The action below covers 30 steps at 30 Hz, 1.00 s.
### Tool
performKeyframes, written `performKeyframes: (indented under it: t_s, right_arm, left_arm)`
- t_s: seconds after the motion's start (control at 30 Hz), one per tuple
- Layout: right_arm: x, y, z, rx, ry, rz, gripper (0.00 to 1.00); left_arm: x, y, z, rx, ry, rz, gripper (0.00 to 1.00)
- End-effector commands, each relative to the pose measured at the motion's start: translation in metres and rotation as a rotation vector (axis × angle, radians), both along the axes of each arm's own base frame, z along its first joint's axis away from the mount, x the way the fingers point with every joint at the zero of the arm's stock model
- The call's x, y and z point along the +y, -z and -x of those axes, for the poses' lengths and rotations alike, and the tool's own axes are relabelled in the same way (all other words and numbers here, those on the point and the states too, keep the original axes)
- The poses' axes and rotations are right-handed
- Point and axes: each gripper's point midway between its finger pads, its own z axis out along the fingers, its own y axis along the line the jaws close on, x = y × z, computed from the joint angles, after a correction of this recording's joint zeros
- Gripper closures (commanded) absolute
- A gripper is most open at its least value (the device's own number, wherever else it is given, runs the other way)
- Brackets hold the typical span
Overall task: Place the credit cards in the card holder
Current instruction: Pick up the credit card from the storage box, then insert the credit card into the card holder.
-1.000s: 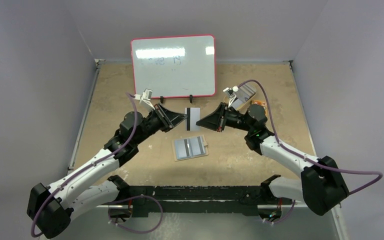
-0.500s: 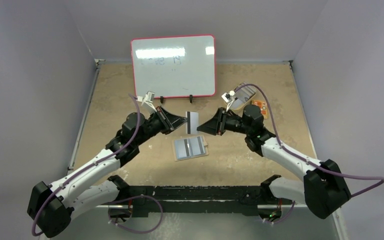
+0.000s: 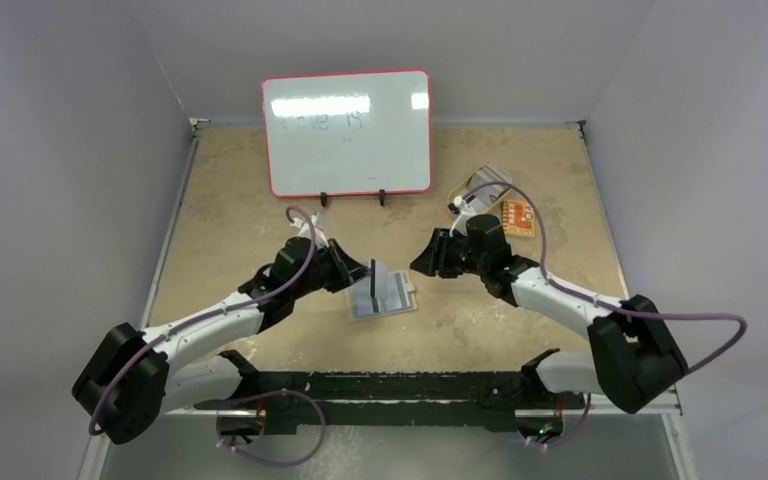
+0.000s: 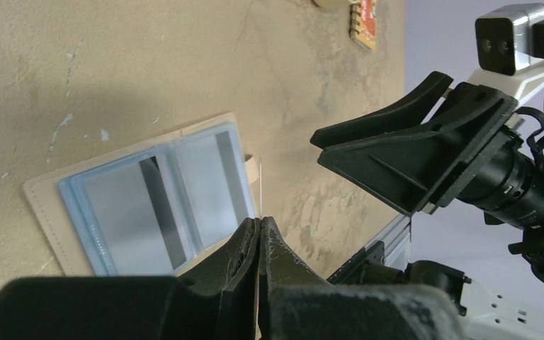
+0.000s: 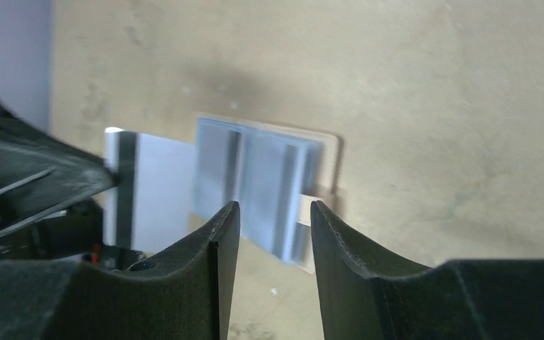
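The card holder [image 3: 396, 304] lies open on the table, its clear sleeves up with cards inside. My left gripper [image 3: 364, 277] is shut on a white credit card [image 3: 384, 284] with a black stripe and holds it on edge just above the holder. In the left wrist view the card [image 4: 260, 185] is a thin line rising from the closed tips [image 4: 260, 222], at the holder's [image 4: 149, 205] right edge. My right gripper [image 3: 423, 265] is open and empty just right of the card. Its view shows the held card [image 5: 156, 191] and the holder [image 5: 262, 180] beyond the spread gripper [image 5: 275, 207].
A red-framed whiteboard [image 3: 348, 132] stands at the back. A tan oval dish [image 3: 487, 184] with more cards and a small orange item [image 3: 517, 216] sit at the back right. The right gripper [image 4: 404, 163] is close to the right of the left one.
Both grippers have come down and toward the near edge. The left one has brought the card from mid-air down over the open holder. The right gripper now stands apart from the card.
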Motion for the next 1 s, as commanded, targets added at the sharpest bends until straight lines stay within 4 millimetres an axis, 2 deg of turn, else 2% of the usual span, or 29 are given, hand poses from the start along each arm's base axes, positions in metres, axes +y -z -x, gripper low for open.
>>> performKeyframes:
  t_s: [0.0,0.13,0.37,0.53,0.97]
  right_arm:
    - [-0.007,0.018,-0.011,0.004,0.023,0.094,0.56]
    - [-0.005,0.042,-0.008,0.056,0.005,0.128,0.56]
    - [0.003,0.064,0.001,0.118,-0.037,0.147,0.57]
    - [0.004,0.073,0.009,0.137,-0.051,0.164,0.60]
    - [0.019,0.080,0.026,0.153,-0.096,0.145,0.67]
  left_arm:
    - [-0.002,-0.003,-0.007,-0.045,-0.010,0.015,1.00]
    - [-0.001,0.017,-0.002,0.003,-0.002,-0.019,1.00]
    - [0.003,0.047,0.007,0.088,0.025,-0.090,1.00]
    - [0.003,0.063,0.015,0.147,0.067,-0.105,1.00]
    - [0.020,0.084,0.015,0.222,-0.002,-0.171,1.00]
